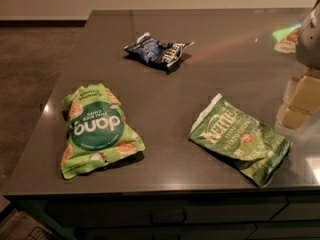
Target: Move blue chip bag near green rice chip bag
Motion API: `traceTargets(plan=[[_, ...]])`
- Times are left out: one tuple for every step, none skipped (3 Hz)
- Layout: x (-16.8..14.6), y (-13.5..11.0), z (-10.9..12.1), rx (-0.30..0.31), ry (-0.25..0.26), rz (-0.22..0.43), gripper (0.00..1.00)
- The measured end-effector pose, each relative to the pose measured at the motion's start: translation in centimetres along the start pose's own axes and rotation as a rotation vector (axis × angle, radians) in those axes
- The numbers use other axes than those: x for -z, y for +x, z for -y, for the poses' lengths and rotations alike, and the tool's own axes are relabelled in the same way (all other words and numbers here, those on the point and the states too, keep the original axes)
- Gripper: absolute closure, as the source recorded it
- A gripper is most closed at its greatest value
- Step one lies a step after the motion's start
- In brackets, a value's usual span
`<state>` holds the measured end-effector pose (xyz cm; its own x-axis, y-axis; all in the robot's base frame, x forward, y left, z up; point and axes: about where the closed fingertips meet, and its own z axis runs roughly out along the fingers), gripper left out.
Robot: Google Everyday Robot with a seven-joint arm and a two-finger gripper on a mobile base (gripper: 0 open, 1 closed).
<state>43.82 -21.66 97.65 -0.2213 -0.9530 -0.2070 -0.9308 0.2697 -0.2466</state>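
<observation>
The blue chip bag (158, 51) lies crumpled at the back middle of the dark countertop (165, 99). The green rice chip bag (96, 129), puffy lime green with "dang" in a dark circle, lies at the front left near the counter's corner. The two bags are well apart. My gripper (311, 36) shows as a grey shape with tan fingers, cut off at the right edge, far to the right of the blue bag and touching no bag.
A flatter green "Kettle" chip bag (241, 139) lies at the front right. The tan blocky shapes (300, 101) at the right edge are my gripper's finger pads. The counter's left and front edges drop to the floor (30, 74).
</observation>
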Motion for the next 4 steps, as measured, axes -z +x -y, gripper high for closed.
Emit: traceTargets(plan=[[0.0,-0.1,0.1,0.000,0.003,0.000,0.00],[-0.6,-0.9,1.9,-0.013,0.028,0.000,0.00],[-2.4,-1.9,4.9,-0.039,0.048,0.006,0.00],[-4.7,-2.9,8.8,-0.097,0.070,0.016,0.00]])
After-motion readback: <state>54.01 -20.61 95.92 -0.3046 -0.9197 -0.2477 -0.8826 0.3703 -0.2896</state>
